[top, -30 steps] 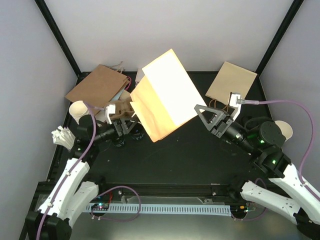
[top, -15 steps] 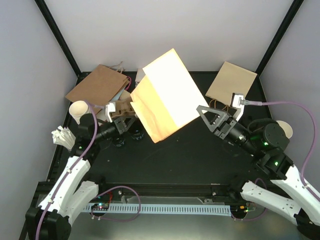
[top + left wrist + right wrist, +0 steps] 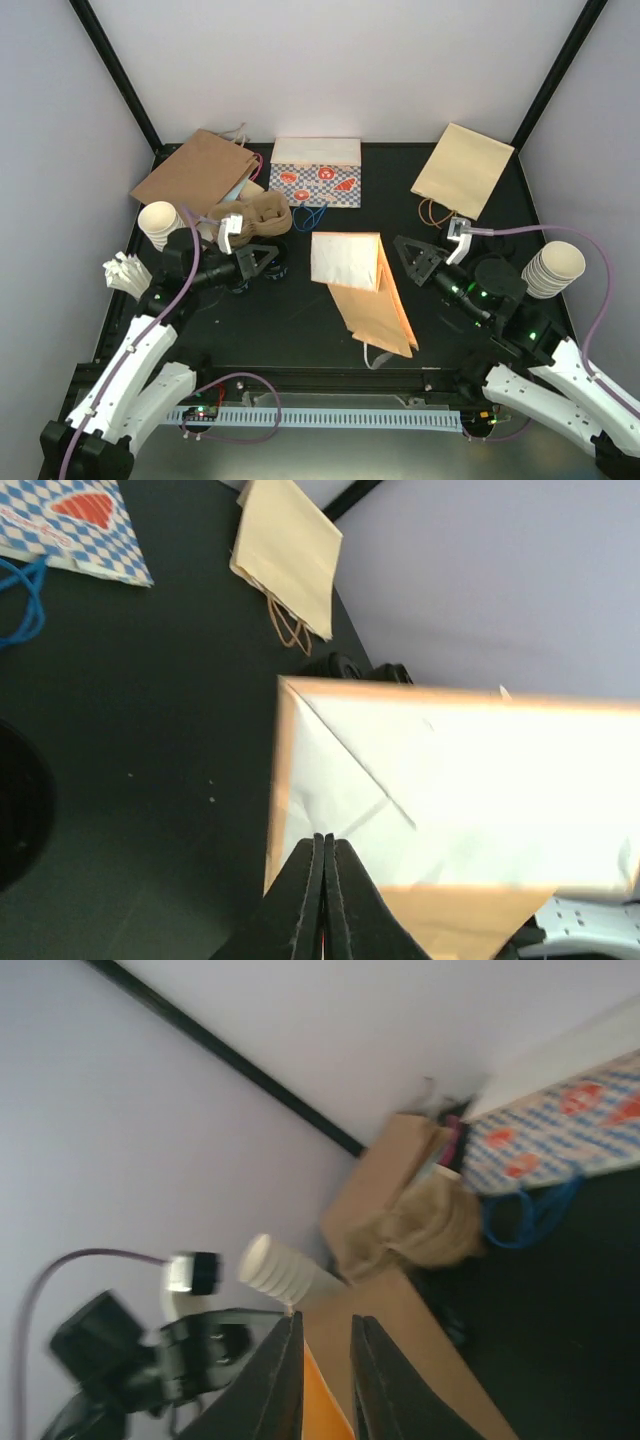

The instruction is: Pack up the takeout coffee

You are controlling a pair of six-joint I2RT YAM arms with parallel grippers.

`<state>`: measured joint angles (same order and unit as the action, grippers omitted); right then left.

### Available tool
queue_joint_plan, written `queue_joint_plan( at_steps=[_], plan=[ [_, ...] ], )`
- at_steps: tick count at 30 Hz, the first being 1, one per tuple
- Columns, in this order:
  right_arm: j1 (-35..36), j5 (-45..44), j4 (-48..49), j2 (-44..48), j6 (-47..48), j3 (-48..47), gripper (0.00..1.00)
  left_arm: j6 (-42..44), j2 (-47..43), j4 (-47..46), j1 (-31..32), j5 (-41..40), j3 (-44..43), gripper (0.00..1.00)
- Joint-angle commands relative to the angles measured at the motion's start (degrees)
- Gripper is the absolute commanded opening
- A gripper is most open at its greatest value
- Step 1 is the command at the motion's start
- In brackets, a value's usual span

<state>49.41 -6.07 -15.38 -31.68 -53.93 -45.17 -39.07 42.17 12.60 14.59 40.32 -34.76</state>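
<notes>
Dropped from the grippers' raised hold, the paper bag [image 3: 365, 295] now is falling upside down over the table [image 3: 300, 335] between the arms. The left gripper [image 3: 322, 845] is pressed together on nothing, and the right gripper [image 3: 325, 1320] is slightly parted and empty. Farther back, a black coffee cup [image 3: 14, 805] sits unpacked by the cardboard tray [image 3: 258, 215], so the bag probably needs standing up again.

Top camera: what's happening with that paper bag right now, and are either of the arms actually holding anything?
The paper bag is falling upside down over the middle of the table, and neither arm has hold of it. The left gripper is shut on nothing, near the cardboard tray, which sits outside the bag. The right gripper is just right of the bag with its jaws slightly apart and nothing between them.
</notes>
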Motion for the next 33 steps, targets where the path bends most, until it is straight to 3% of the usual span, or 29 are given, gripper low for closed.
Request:
queue_joint_plan(
  at_steps=[1,3,8,13,16,23,28,33],
  plan=[
    [-0.25,-10.57,-8.58,2.5,0.26,1.71,0.05,0.67,-1.63,3.97,3.46,-0.26,-2.16,0.01],
    [-0.22,-12.27,-11.05,3.32,0.31,2.22,0.02,0.73,-1.58,4.52,5.45,-1.42,-2.06,0.02],
    [-0.2,-13.39,-12.9,4.47,0.78,2.45,0.08,1.31,-0.35,4.72,9.36,-4.56,-1.13,0.02],
    [-0.25,-14.12,-15.82,2.2,5.23,0.34,0.39,2.29,1.96,5.03,12.24,-7.41,-1.33,0.02],
    [-0.26,-14.59,-20.63,-2.83,9.13,-3.03,0.52,3.03,3.12,5.81,13.33,-8.38,-2.15,0.02],
    [-0.19,-10.71,-25.82,-11.77,14.7,-7.08,0.75,5.94,3.27,8.2,15.83,-12.02,-3.94,0.12],
    [-1.01,-8.49,-27.8,-17.66,15.37,-6.85,0.85,7.49,3.61,9.06,18.3,-14.03,-4.11,0.19],
    [-15.72,10.24,-21.51,-19.43,16.61,0.03,0.88,8.11,3.54,9.62,20.28,-15.38,-3.99,0.25]
  ],
)
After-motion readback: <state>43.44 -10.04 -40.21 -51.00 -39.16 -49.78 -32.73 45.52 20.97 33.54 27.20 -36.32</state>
